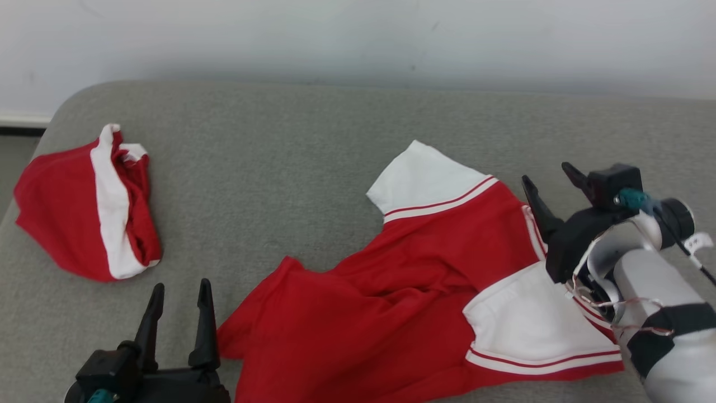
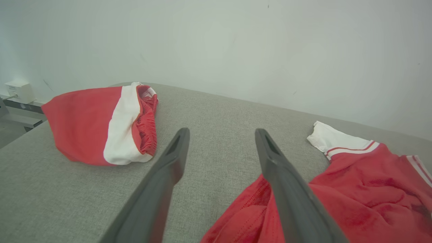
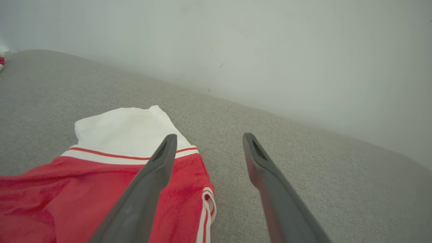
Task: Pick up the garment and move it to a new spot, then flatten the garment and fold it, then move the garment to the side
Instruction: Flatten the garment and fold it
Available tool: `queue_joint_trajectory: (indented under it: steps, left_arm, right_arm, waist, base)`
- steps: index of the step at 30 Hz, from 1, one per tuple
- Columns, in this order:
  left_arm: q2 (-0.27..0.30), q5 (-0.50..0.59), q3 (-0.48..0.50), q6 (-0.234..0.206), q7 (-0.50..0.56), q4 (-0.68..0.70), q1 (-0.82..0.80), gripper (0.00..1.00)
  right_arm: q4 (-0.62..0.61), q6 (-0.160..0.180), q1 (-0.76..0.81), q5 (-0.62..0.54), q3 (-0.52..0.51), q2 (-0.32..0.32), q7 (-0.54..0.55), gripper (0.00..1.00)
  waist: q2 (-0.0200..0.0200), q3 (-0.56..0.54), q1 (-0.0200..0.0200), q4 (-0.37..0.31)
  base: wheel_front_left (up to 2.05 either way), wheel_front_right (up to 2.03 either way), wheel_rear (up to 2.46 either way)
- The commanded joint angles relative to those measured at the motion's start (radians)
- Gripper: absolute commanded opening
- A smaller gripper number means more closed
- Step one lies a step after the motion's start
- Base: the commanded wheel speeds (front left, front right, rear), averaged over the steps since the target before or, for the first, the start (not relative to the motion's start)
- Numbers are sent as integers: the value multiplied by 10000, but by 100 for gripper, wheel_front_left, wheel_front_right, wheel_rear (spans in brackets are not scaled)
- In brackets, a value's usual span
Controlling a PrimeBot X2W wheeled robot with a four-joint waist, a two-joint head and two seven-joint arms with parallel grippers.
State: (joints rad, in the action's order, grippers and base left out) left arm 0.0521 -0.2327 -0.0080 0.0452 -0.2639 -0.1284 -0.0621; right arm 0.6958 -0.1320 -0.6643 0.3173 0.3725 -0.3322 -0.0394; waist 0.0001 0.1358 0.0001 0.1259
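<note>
Red garment (image 1: 391, 280) between left tool (image 1: 182, 284), pointing forward, and right tool (image 1: 546, 172), angled leftward, perhaps hovering; both spread wide, empty.

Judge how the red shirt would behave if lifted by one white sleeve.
Probably floppy: the shirt lies rumpled in soft folds, so it would likely drape and hang rather than hold shape. Likely light, as the cloth looks thin. Pushed, it would probably bunch up rather than slide, since the grey cushion looks coarsely woven.
</note>
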Motion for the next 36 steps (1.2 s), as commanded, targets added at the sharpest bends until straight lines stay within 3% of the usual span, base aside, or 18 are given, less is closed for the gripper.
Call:
queue_joint_trajectory:
  steps: [1, 10, 17, 20, 21, 22, 23, 30, 36]
  left_arm:
    - [-18, -161, -120, -8, -6, -31, -217, 100]
    - [-16, -733, -756, -275, -6, -49, -557, 100]
    - [-17, -918, -936, -392, -6, -3, -559, 100]
    - [-18, -960, -931, -437, -6, -18, -539, 100]
    - [-18, -976, -946, -441, -6, -19, -558, 100]
    - [-18, -994, -961, -444, -6, -12, -583, 100]
    - [-16, -1006, -954, -474, -8, 4, -603, 100]
    - [-17, -1026, -947, -503, -7, 7, -706, 100]
    - [-15, -1026, -957, -458, -7, -45, -799, 100]
  right_arm:
    - [328, 26, -377, 112, 235, -190, 151, 100]
    - [2228, 26, -1912, 1178, 1639, -609, 1109, 100]
    - [3049, 26, -2391, 1811, 2471, -741, 1778, 100]
    - [3594, 26, -2520, 2278, 2870, -785, 2595, 100]
    - [3624, 26, -2561, 2351, 2970, -806, 2666, 92]
    - [3645, 26, -2630, 2450, 3053, -826, 2708, 34]
    - [3648, 26, -2716, 2553, 3126, -844, 2739, 0]
    - [3676, 29, -3553, 2844, 3233, -1274, 2052, 0]
    - [4645, 29, -4509, 2605, 2815, -1993, 970, 0]
  waist:
    - [-1, 629, -1, 708]
    - [-1, 1228, -1, 1584]
    - [-1, 1373, -1, 1787]
    - [-1, 1413, -1, 1767]
    - [-1, 1428, -1, 1765]
    - [-1, 1450, -1, 1759]
    - [-1, 1474, -1, 1734]
    - [-1, 1607, -1, 1573]
    - [-1, 1635, -1, 1516]
  base:
    - [0, 0, 0]
    - [0, 0, 0]
    - [0, 0, 0]
    - [0, 0, 0]
    - [0, 0, 0]
    - [0, 0, 0]
    - [0, 0, 0]
    - [0, 0, 0]
    - [0, 0, 0]
